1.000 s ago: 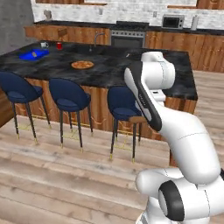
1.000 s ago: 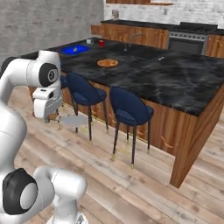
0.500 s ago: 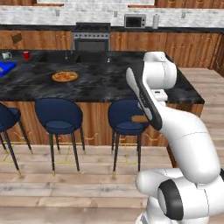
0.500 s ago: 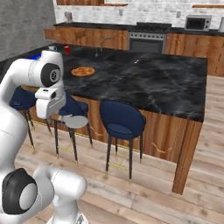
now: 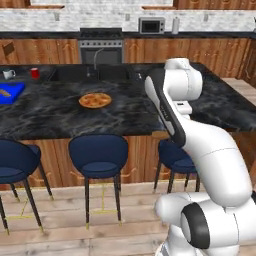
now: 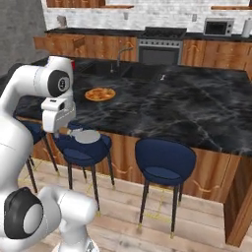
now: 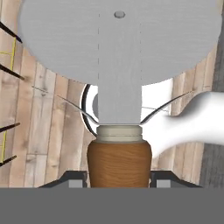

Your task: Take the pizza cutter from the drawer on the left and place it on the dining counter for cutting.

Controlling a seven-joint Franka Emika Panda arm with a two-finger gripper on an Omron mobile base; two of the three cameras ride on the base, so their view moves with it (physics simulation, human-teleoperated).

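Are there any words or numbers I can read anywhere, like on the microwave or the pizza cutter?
None that can be read.
The microwave: its panel is too small and blurred to show any writing.
The pizza cutter: plain silver blade and wooden handle, no label or brand.
The dining counter: only pale veins in the black marble, no signs.

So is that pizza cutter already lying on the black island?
No, the pizza cutter sits in the gripper, clamped by its wooden handle above the plank floor.

My two base cameras look forward from behind the arm, sharing the dining desk (image 5: 100,117) and stools (image 6: 165,162). My hand camera looks down, close, at floorboards (image 7: 39,127).
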